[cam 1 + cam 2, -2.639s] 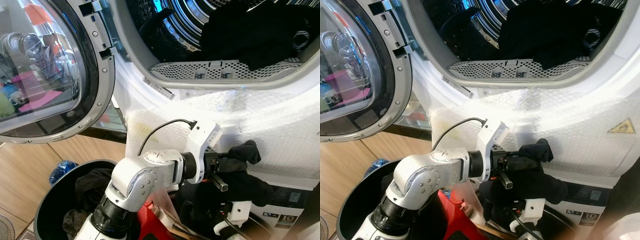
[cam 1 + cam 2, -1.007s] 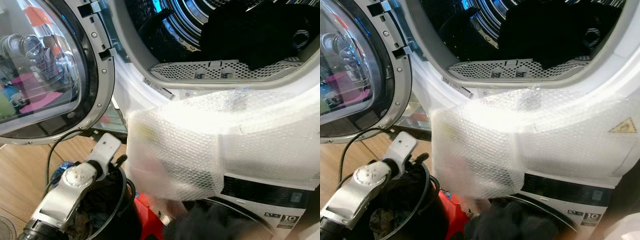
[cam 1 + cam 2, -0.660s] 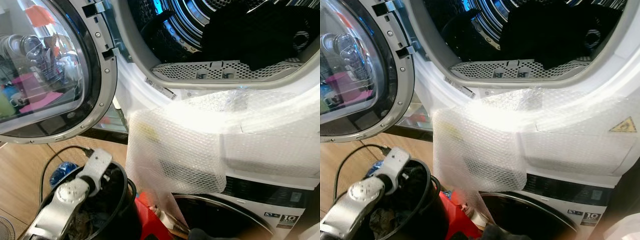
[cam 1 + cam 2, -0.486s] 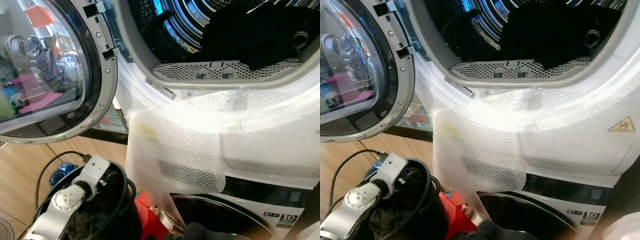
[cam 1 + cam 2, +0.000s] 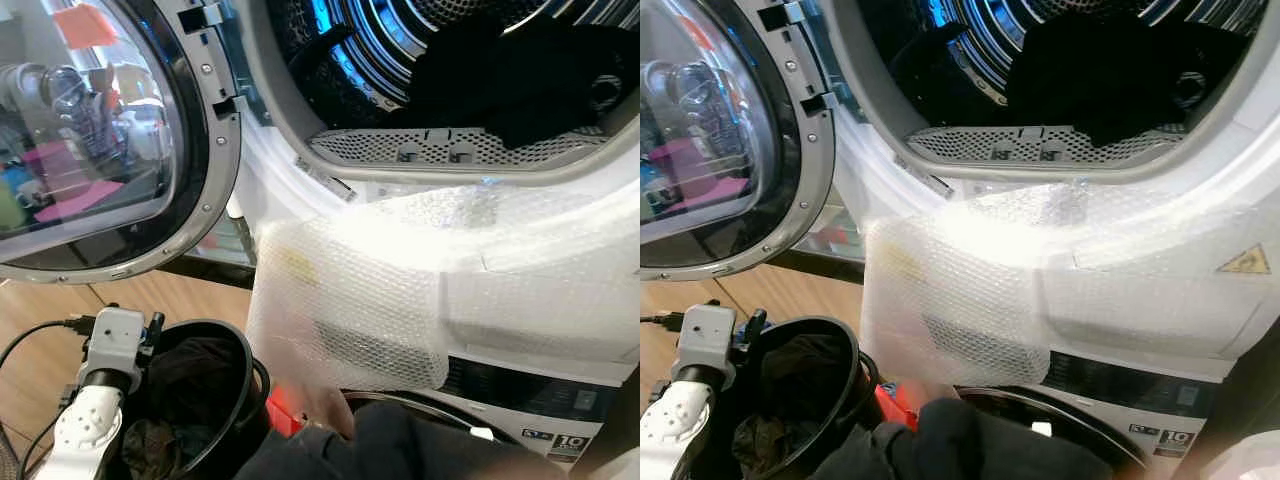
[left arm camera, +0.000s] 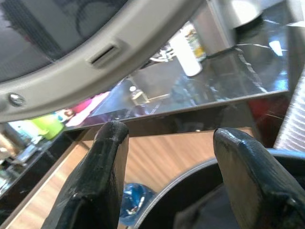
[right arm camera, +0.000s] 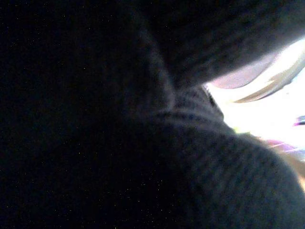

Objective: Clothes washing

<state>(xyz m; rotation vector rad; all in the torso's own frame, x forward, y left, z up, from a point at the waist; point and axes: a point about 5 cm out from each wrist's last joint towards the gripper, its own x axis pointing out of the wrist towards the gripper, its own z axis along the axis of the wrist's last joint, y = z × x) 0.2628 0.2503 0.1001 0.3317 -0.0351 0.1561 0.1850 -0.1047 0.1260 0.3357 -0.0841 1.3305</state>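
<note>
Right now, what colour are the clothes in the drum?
Black; the clothes in the drum show best in the left eye view.

A small black rectangular sticker (image 5: 564, 442) at the lower right of the frame, on the white front panel of the lower washing machine (image 5: 600, 425), carries a large white "10"; the finer print beside it is too small to read. A yellow triangular warning sign (image 5: 1244, 262) sits at the right edge, on the white front of the upper drum machine (image 5: 1160, 290), seen through bubble wrap. A narrow white label strip (image 5: 323, 182) below the drum opening is unreadable.
</note>
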